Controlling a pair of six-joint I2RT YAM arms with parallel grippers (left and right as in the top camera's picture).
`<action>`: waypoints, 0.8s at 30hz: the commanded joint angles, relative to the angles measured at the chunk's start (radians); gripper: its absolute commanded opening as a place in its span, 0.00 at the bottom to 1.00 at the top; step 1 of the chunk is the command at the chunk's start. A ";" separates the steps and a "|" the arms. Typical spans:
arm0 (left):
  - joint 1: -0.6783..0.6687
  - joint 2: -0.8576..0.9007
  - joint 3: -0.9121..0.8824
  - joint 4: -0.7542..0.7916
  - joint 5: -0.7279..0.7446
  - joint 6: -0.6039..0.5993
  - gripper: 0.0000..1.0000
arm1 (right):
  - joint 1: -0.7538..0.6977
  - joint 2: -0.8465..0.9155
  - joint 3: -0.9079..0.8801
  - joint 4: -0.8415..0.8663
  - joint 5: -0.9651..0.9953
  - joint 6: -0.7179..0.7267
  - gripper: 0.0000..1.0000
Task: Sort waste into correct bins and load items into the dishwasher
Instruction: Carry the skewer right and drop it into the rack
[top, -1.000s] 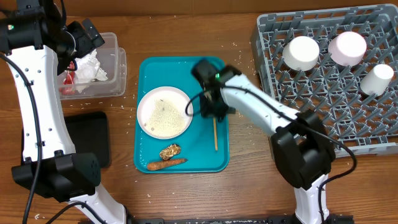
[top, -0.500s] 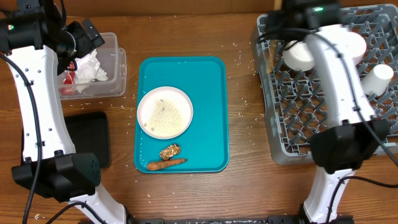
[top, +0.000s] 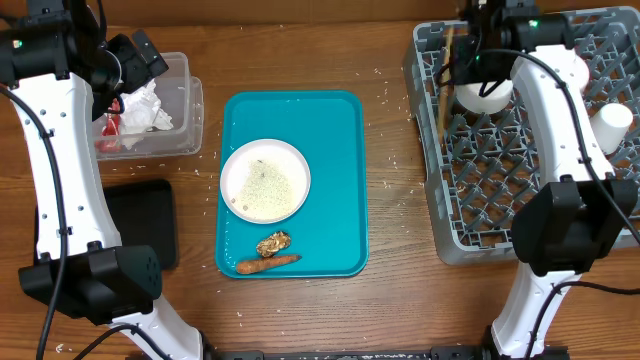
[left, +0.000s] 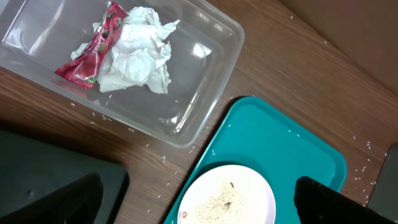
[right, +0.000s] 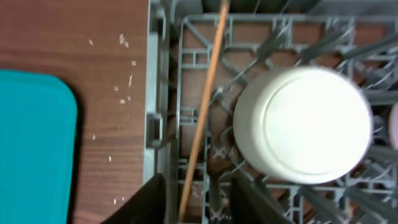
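Partly cut off: wooden stick (right: 206, 93) between parted right jaws.

**Bench** (top: 300, 50): brown wood-grain surface, seen from overhead and in both wrist views, with bare board showing on every side of the tray.

**Teal tray** (top: 340, 130): rectangular, with rounded corners and a low raised rim. It lies flat near the middle of the bench, long sides running front to back. Two glossy corners show in the left wrist view.
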 joint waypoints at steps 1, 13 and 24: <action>-0.002 -0.002 -0.002 0.000 -0.003 -0.010 1.00 | 0.002 -0.002 -0.016 -0.007 -0.024 0.033 0.39; -0.002 -0.002 -0.002 0.000 -0.003 -0.010 1.00 | 0.050 -0.150 0.050 -0.109 -0.084 0.176 0.54; -0.002 -0.002 -0.002 0.001 0.006 -0.016 1.00 | 0.233 -0.219 0.021 -0.099 -0.407 0.172 1.00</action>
